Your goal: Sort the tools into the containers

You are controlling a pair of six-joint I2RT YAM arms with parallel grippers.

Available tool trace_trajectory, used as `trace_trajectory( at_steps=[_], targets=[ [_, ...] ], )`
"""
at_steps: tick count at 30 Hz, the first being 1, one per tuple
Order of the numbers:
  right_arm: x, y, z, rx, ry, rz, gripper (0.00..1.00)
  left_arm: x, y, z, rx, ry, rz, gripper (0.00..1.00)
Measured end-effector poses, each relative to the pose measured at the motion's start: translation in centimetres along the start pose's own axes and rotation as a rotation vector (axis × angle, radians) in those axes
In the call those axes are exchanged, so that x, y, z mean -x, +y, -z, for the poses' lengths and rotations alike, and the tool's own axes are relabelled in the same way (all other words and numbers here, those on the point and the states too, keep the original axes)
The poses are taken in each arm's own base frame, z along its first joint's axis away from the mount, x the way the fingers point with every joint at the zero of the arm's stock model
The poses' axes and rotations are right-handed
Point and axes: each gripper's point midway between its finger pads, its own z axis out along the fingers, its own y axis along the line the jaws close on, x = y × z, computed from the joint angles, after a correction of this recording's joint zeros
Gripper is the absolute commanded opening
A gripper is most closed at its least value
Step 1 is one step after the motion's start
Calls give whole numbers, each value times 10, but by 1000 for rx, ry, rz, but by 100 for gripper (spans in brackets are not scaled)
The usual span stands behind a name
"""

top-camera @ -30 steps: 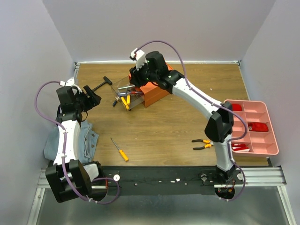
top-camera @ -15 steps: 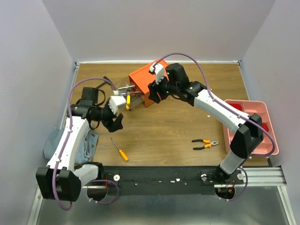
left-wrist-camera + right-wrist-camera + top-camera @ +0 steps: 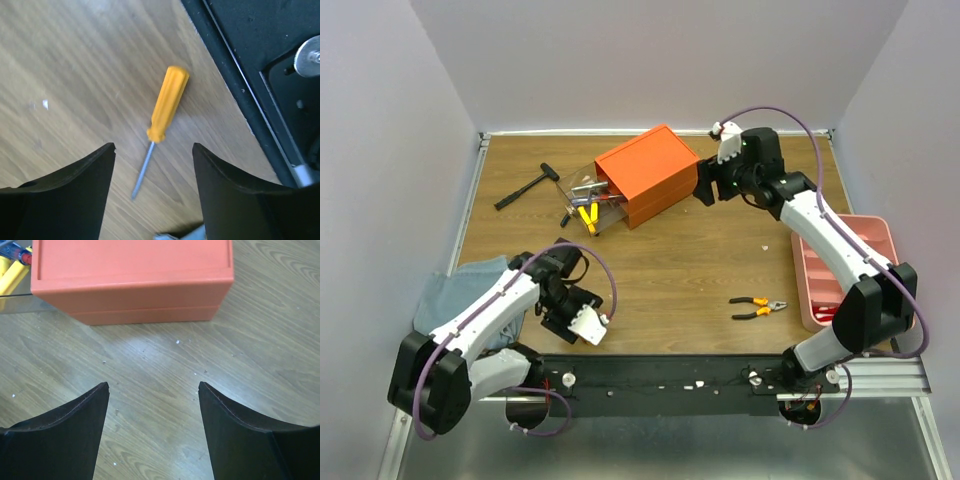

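Note:
The yellow-handled screwdriver [image 3: 167, 105] lies on the wood near the table's front edge. Its shaft lies below and between my open left gripper's [image 3: 152, 165] fingers, and the gripper hovers just above it. In the top view the left gripper [image 3: 570, 305] hides the screwdriver. The orange box [image 3: 645, 170] stands at the back, its clear drawer [image 3: 588, 202] pulled out with yellow-handled and silver tools inside. My right gripper [image 3: 705, 185] is open and empty, just right of the box [image 3: 132, 280]. A black T-handle tool [image 3: 525, 188] and orange-handled pliers [image 3: 757, 307] lie loose. The pink tray [image 3: 883, 235] sits at the right.
The grey-blue cloth [image 3: 445, 295] lies at the left front under my left arm. The black base rail [image 3: 250, 60] runs close beside the screwdriver. The right arm crosses over the pink tray and hides part of it.
My left arm swung from beside the drawer down to the front edge, over the yellow screwdriver. My right gripper drew back to the right, off the orange box.

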Motion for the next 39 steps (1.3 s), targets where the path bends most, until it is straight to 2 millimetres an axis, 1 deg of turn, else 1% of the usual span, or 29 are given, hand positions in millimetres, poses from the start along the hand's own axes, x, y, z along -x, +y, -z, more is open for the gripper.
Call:
trace_trajectory(
  at_steps=[4,5,7,8,10,11,13,14,15,17,19,20,21,22,24,25,26,27,28,31,32,33,34,36,37,38,39],
  targets=[
    [-4,-10,12,-25,-12,-15,79,7,3,-19,-21,10,-124,64],
    [-5,-13,14,-29,-12,-19,79,8,4,-24,-27,13,-143,59],
    [-7,-17,15,-34,-12,-28,79,10,7,-33,-39,21,-168,53],
    [-7,-19,15,-36,-11,-31,78,10,8,-37,-47,27,-173,48],
    [-10,-22,16,-38,-8,-40,78,7,7,-46,-63,40,-177,45],
    [-10,-22,16,-38,-7,-43,78,5,5,-48,-69,47,-178,39],
    [-10,-24,16,-38,-8,-50,78,5,4,-49,-67,51,-183,29],
    [-10,-25,17,-38,-9,-52,78,4,3,-49,-61,53,-185,19],
    [-10,-26,17,-38,-9,-57,78,3,2,-49,-60,56,-183,13],
    [-10,-25,17,-35,-9,-64,77,3,0,-48,-50,60,-180,6],
    [-10,-25,16,-29,-9,-71,77,3,2,-47,-45,63,-172,2],
    [-9,-25,15,-24,-10,-74,77,5,6,-43,-35,63,-161,0],
    [-8,-25,15,-23,-10,-75,77,9,12,-37,-21,62,-158,0],
    [-8,-25,14,-22,-11,-75,77,15,26,-28,18,57,-161,0],
    [-5,-26,12,-22,-13,-75,77,34,59,-4,111,35,-177,0],
    [-4,-27,11,-22,-13,-75,77,48,86,16,198,15,-206,0],
    [-4,-27,10,-22,-13,-76,77,55,98,26,240,7,-221,0],
    [-3,-27,10,-22,-13,-77,77,64,115,43,306,-14,-236,0],
    [-3,-28,8,-21,-11,-79,77,68,124,53,346,-23,-240,0],
    [-5,-27,7,-18,-4,-84,77,71,144,79,438,-53,-187,0],
    [-6,-27,6,-17,-3,-85,77,72,153,90,480,-71,-130,0],
    [-6,-27,6,-17,-2,-85,77,75,163,99,519,-82,-110,0],
    [-6,-27,6,-17,-2,-86,76,77,169,104,540,-94,-83,0],
    [-6,-27,6,-17,-1,-87,76,80,194,122,633,-149,42,0],
    [-6,-27,6,-16,-1,-88,76,77,206,130,673,-181,127,0],
    [-6,-27,6,-15,-1,-89,76,73,222,141,727,-232,259,0],
    [-6,-27,5,-15,-2,-90,76,67,232,148,756,-255,331,0]
  ],
)
